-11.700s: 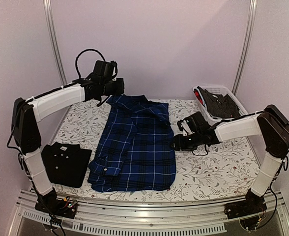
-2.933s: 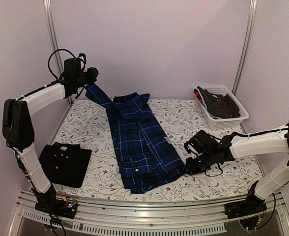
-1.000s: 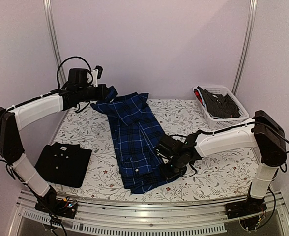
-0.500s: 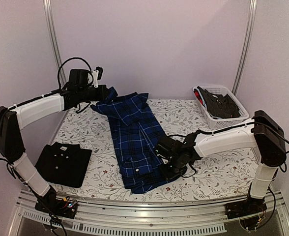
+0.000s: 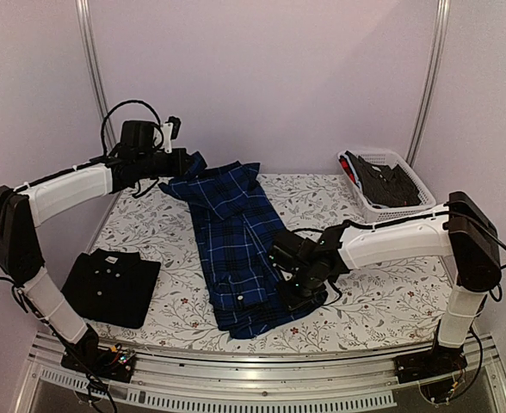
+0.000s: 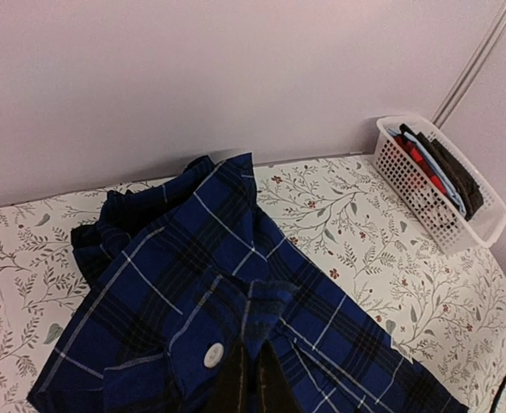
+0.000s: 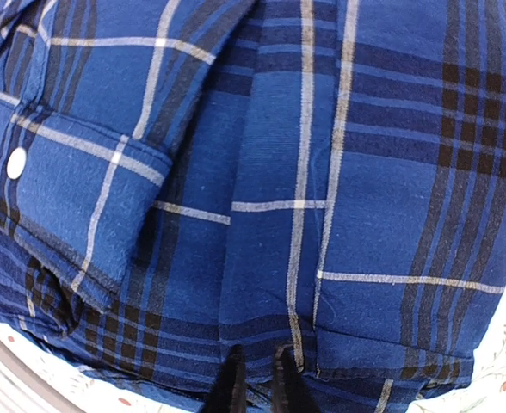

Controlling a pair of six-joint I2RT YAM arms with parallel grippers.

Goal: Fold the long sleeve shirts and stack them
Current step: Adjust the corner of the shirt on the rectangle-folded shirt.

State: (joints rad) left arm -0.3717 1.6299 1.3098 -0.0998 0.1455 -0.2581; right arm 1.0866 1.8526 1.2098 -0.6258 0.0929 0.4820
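Observation:
The blue plaid shirt [image 5: 236, 241] lies lengthwise in the middle of the table, folded narrow, collar at the far end. My left gripper [image 5: 187, 163] is shut on a buttoned cuff of it [image 6: 262, 318] and holds it just above the far left of the shirt; its fingers [image 6: 255, 385] pinch the cloth. My right gripper [image 5: 292, 288] is low over the shirt's near right edge, its fingers [image 7: 255, 379] slightly open at the plaid cloth [image 7: 279, 172] near the hem. The black shirt [image 5: 114, 286] lies folded at the near left.
A white lattice basket [image 5: 425, 196] with dark clothes stands at the far right; it also shows in the left wrist view [image 6: 472, 232]. The floral tablecloth [image 5: 382, 284] shows to the right of the shirt. The wall is close behind the table.
My right gripper has moved left and toward the near end along the shirt's right edge. My left gripper still holds the cuff in the same place.

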